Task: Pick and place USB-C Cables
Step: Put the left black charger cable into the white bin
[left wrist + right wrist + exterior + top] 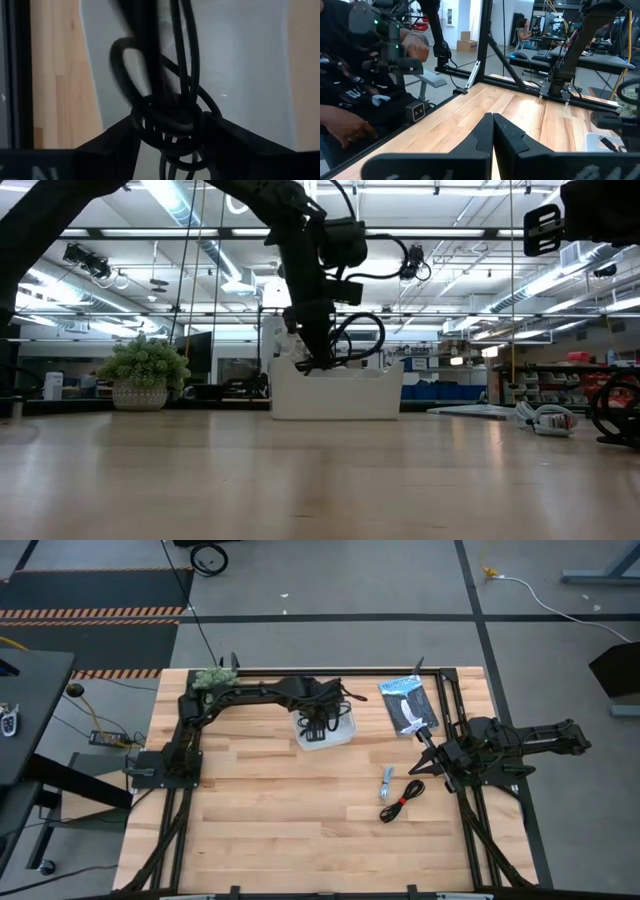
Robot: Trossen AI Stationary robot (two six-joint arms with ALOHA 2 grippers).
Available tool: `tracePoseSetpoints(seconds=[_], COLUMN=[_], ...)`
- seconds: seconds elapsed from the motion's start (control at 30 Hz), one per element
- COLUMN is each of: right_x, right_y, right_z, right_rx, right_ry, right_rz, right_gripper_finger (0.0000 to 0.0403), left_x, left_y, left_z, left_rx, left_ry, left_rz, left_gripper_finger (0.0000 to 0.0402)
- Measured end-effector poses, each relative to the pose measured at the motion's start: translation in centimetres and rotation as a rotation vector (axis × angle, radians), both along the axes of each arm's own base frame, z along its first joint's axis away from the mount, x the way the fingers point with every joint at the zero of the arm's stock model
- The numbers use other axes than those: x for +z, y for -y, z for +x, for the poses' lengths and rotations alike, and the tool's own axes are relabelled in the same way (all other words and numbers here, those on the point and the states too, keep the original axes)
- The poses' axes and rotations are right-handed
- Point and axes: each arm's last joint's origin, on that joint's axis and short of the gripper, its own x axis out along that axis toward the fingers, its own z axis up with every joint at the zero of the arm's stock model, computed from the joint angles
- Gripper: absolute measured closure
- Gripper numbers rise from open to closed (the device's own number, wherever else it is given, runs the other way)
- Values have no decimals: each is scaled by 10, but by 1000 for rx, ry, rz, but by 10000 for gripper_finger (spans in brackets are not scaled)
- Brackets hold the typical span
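Observation:
My left gripper (318,727) (318,358) hangs over the white bin (340,736) (335,395), part open around a coiled black USB-C cable (170,122) (356,338). The short light blue-grey cable (387,783) (540,418) and the black cable with a red tie (402,800) lie flat on the table's right half. My right gripper (424,743) (493,131) is shut and holds nothing; it hovers at the right side, just beyond those two cables. A white cable lies on the floor beyond the table. My left gripper has the black cable's bundled coil (167,131) between its two fingers (112,145), coming from above and pointing down. Several turns of cord pass through the gap. The cable is lifted clear of the table; loops (362,337) stand out beside the fingers above the bin.
A flat dark packet with white print (408,705) lies at the far right, next to the right arm. A small potted plant (215,678) (145,375) stands at the far left corner. A person (350,85) sits beyond the table's edge. Bare wood spans the near half.

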Motion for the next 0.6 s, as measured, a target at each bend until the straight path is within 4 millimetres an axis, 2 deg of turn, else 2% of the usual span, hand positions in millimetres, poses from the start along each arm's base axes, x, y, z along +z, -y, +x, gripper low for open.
tracePoseSetpoints(seconds=[0.3,0.6], right_x=[0,0], right_y=[0,0], right_z=[0,0], right_rx=[2,2], right_ry=[2,1], right_rz=[0,0], right_gripper_finger=[387,387], left_x=[1,-3], left_y=[4,8], left_z=[0,1], left_rx=[-15,-19], left_ry=[0,-11], left_rz=[-24,-61], left_gripper_finger=[173,82])
